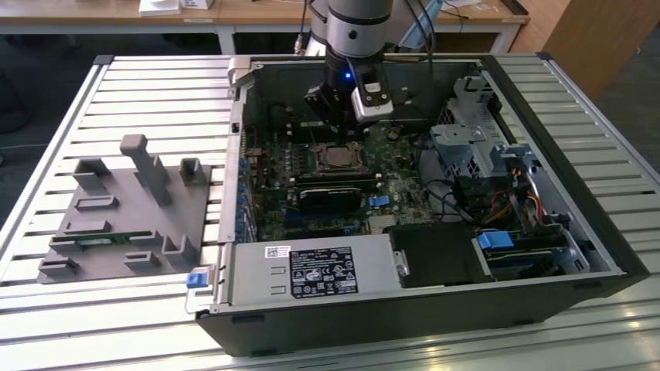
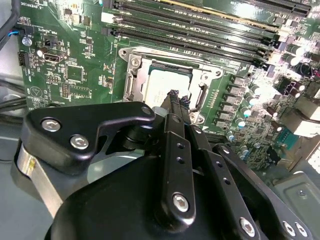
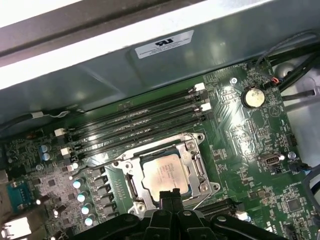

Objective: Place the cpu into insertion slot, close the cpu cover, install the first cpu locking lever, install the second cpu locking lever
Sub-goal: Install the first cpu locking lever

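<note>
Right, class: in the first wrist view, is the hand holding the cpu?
No, the cpu lies flat in the slot, and the shut hand is by its edge.

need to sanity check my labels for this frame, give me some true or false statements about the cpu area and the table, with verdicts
1. The cpu lies in the insertion slot. True.
2. The gripper holds the cpu lifted above the board. False: its fingertips are shut and empty at the chip's edge, and the chip lies in the slot.
3. The cpu cover lies flat, framing the chip. True, as far as both wrist views show.
4. The grey fixture stands at the exterior view's right of the computer case. False: it stands at the exterior view's left.
5. The computer case lies open on a slatted table. True.
</note>
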You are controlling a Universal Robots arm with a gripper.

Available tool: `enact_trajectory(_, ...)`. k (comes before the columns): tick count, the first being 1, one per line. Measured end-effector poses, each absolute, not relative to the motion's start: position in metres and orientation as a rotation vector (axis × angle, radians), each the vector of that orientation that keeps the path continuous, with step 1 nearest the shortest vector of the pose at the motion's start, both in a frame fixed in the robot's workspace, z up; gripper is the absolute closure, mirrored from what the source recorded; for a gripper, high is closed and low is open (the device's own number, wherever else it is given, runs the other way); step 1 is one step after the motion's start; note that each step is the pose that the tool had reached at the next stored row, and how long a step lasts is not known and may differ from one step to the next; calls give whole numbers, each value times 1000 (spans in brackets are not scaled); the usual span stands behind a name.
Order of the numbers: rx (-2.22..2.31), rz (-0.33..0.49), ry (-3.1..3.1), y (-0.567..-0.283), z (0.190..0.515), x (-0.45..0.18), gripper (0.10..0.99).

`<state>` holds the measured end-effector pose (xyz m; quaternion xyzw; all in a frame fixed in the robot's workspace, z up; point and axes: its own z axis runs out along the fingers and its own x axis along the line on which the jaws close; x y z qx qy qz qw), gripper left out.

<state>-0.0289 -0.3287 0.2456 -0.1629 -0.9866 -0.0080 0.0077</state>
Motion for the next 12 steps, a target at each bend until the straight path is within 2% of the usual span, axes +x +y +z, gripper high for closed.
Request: enact_trajectory(12,-424,-24,-3097,-329,246,-29,969)
